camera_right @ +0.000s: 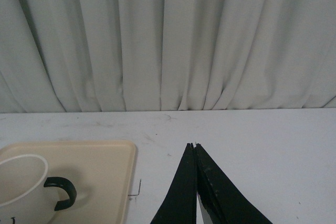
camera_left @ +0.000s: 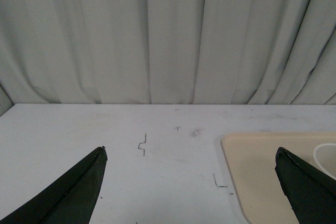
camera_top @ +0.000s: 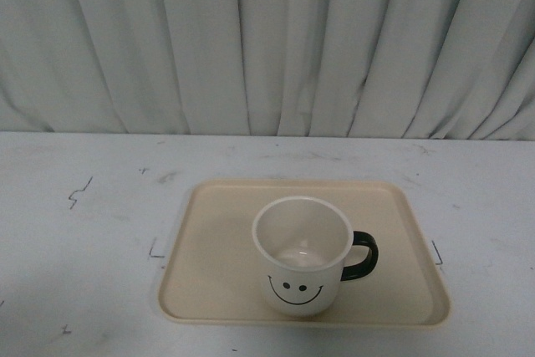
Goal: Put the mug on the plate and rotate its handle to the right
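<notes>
The white-cream mug [camera_top: 301, 257] with a black smiley face stands upright on the beige plate [camera_top: 217, 240] in the front view. Its black handle [camera_top: 364, 255] points to the right. No gripper shows in the front view. In the left wrist view my left gripper [camera_left: 191, 156] is open and empty over the bare table, with the plate's corner [camera_left: 262, 161] and the mug's rim [camera_left: 325, 158] beside one finger. In the right wrist view my right gripper [camera_right: 193, 145] is shut and empty, over the table beside the plate [camera_right: 100, 166], apart from the mug [camera_right: 21, 187] and its handle [camera_right: 62, 192].
A white table [camera_top: 75, 232] with small pen marks bears the plate. A pale pleated curtain [camera_top: 267, 39] hangs along the table's far edge.
</notes>
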`<state>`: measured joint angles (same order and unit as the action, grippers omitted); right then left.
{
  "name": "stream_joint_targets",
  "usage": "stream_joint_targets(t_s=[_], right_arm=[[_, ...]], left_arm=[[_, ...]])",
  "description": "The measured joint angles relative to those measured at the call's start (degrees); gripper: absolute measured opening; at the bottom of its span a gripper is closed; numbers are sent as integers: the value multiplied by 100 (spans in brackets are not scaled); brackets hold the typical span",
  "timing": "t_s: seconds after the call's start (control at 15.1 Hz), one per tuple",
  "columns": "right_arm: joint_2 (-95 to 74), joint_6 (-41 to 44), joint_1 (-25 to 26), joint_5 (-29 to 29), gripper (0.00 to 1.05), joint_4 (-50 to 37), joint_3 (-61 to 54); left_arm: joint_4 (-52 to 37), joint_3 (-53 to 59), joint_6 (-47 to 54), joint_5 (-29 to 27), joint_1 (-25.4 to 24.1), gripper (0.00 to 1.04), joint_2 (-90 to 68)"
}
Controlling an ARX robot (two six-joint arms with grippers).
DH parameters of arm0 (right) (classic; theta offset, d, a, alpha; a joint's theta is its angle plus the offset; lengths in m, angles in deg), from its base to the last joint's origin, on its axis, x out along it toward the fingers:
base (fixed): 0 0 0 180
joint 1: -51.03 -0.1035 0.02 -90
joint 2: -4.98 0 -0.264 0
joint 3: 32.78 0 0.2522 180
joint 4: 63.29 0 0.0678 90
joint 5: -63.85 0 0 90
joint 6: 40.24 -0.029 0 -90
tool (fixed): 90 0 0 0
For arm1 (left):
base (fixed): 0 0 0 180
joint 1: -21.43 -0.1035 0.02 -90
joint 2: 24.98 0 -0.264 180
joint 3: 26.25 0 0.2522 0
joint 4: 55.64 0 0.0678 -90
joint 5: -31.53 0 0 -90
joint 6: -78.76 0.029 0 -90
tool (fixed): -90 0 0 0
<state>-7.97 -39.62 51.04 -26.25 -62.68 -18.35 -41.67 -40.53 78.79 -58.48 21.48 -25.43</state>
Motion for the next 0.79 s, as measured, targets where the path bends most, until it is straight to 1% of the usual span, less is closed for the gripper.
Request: stream_joint_targets(t_s=[0.13, 0.2, 0.26, 0.46, 0.53, 0.66, 0.79], right_arm=[[306, 2, 0, 0, 2, 317, 0], [498, 0, 0, -2, 2, 608, 7], [1182, 0, 0, 11, 2, 1353, 0], [1272, -2, 0, 11, 2, 1331, 0], [1270, 0, 0, 11, 5, 1342, 0], [1272, 0, 0, 11, 28, 1338, 0], [1272, 0, 0, 11, 46, 1340, 0]], left_arm=[[0, 0, 0, 0, 0, 98, 0], [0, 0, 0, 2, 0, 98, 0], [0, 0, -2, -7, 0, 98, 0], [0, 0, 0, 2, 0, 98, 0], [2, 0, -2, 0, 0, 98, 0], [0, 0, 0, 0, 0, 98, 0], [0, 0, 0, 0, 0, 98, 0]])
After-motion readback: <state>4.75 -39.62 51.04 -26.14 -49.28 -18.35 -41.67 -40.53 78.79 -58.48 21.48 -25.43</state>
